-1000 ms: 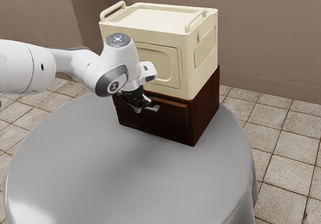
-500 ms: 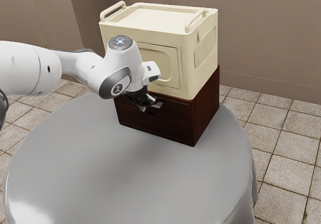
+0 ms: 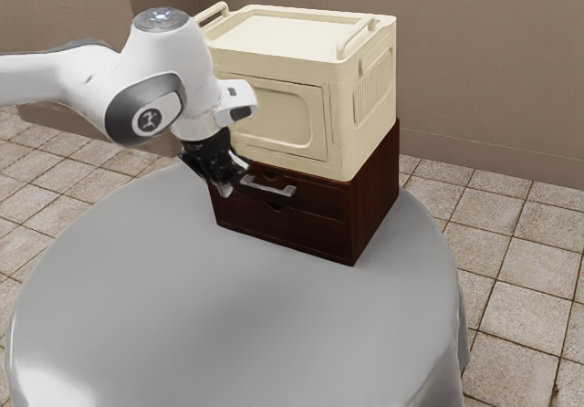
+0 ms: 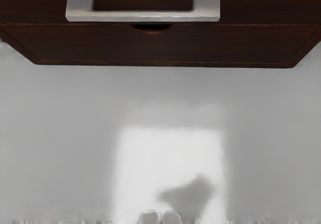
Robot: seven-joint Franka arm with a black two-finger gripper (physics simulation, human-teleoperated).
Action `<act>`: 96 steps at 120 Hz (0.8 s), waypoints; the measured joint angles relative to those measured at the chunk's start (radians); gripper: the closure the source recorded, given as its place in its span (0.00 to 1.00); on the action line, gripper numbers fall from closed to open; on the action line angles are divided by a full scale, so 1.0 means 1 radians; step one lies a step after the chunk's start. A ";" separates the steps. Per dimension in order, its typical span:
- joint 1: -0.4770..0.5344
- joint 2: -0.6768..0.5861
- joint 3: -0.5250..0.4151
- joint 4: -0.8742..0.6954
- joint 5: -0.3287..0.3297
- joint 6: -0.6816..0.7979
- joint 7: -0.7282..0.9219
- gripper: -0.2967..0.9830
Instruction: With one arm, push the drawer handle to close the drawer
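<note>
Closing of a drawer by a push on its handle, judged to be at the final stage. The upper drawer (image 4: pixel 271 5) lies in the dark wooden cabinet (image 3: pixel 372 208), on the grey surface (image 3: pixel 228 311) and beneath the cream storage box (image 3: pixel 274 38). Its front appears flush with the lower drawer front (image 4: pixel 160 48), and no projecting side is seen; the upper drawer is therefore read as closed, although a slight remaining gap cannot be excluded. The pale metal handle (image 4: pixel 143 16) runs across the upper front. The gripper (image 3: pixel 226 187) stands in front of the cabinet, near the handle's end toward the exterior view's left; the wrist view places the handle ahead of it, apart from the fingers (image 4: pixel 171 218). The fingers are together, with nothing clamped between them.

Step in hand: the push is judged complete, leaving clearance of the arm (image 3: pixel 141 101). Next move: a straight retreat away from the drawer front, the fingers kept together so that neither hooks the handle and draws the drawer out. Should a gap be found, a short, level push at the middle of the handle would suffice.
</note>
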 joint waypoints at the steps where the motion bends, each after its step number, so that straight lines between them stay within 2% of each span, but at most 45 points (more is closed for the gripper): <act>1: 0.001 -0.003 -0.001 0.005 0.000 -0.009 0.000 0.85; 5: 0.002 -0.014 -0.006 0.020 0.001 -0.041 -0.002 0.84; 26: -0.001 -0.030 -0.013 0.038 -0.007 -0.155 -0.012 0.54; 42: -0.005 -0.042 -0.024 0.036 -0.007 -0.195 -0.017 0.39; 64: -0.016 -0.052 -0.025 0.027 -0.006 -0.221 -0.024 0.30; 96: -0.022 -0.056 -0.025 0.021 0.000 -0.233 -0.031 0.25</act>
